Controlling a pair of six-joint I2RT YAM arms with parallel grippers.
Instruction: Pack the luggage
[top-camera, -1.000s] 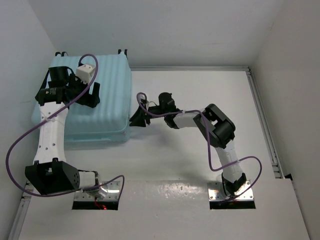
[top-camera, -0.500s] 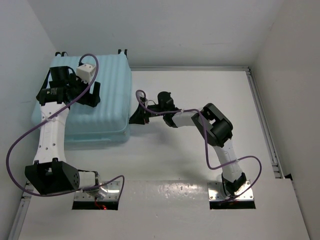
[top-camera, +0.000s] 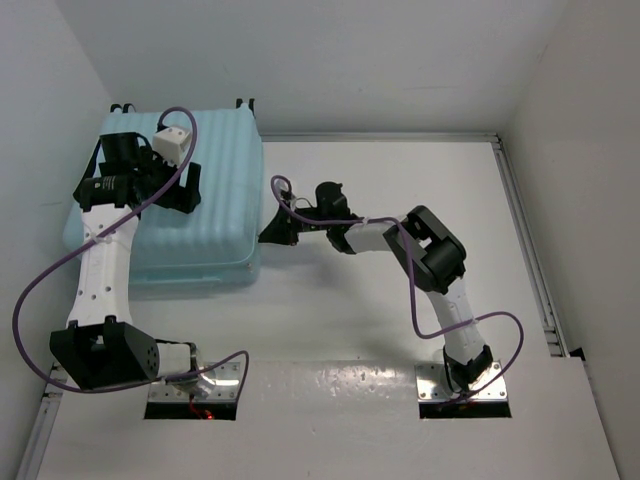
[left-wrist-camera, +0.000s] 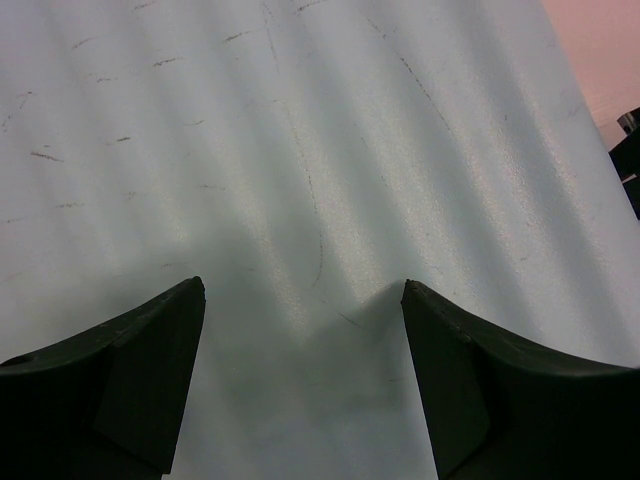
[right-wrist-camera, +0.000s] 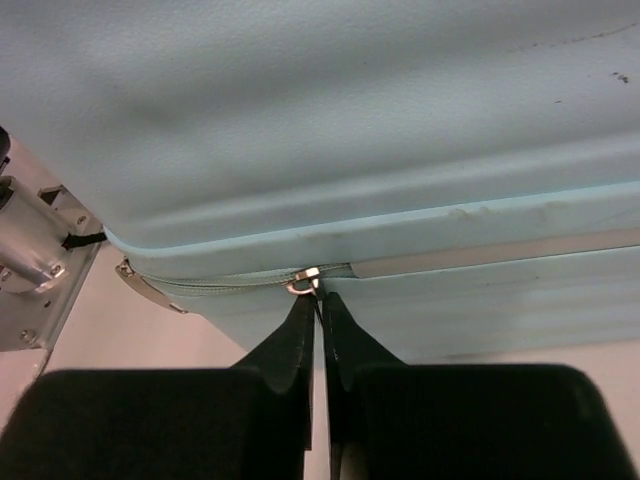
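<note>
The luggage lies flat and closed at the back left, its pale blue ribbed shell up. My left gripper hovers open over the lid, and in the left wrist view its fingers spread wide above the scuffed shell, with nothing between them. My right gripper reaches the luggage's right side. In the right wrist view its jaws are shut on the small metal zipper pull at the seam of the luggage.
White walls close in at the left, back and right. A metal rail runs along the table's right side. The arm bases sit at the near edge. A metal fitting shows beside the luggage corner.
My right gripper edged left to the luggage's side and its jaws closed on the zipper pull. The left arm has stayed put.
</note>
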